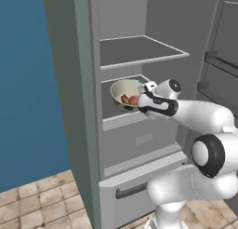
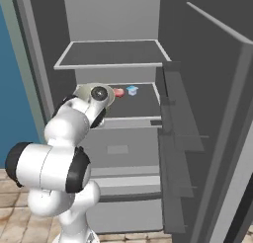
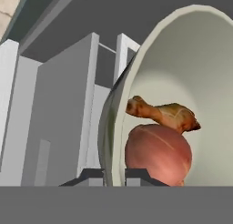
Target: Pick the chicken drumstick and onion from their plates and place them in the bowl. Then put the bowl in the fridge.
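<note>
Fridge (image 1: 83, 130) stands open in front of me, tall and grey, the upper inner shelf bare and the bottom drawer shut below.

Middle shelf (image 1: 122, 115): the bowl (image 1: 122, 90) hangs just above its front edge, toward the left wall, tipped so its mouth faces back at me. Not set down yet, as far as I can judge.

From the right base view I see two small items, one red (image 2: 118, 92) and one pale blue (image 2: 132, 90), sitting toward the back right corner of that same shelf, apart from the bowl.

Gripper (image 3: 113, 175) is clamped on the bowl's rim, one finger (image 3: 91, 175) outside the wall, the other inside.

Inside the bowl: the onion (image 3: 158, 154) low against the wall near the pinched rim, the chicken drumstick (image 3: 164, 116) lying beside it, touching.

Handling judgement: bowl looks rigid and thin-walled, so a rim pinch is the sensible hold, but it leaves the load hanging off one edge. The onion is round and will roll, the drumstick is loose beside it. I would level the bowl before letting go.
</note>
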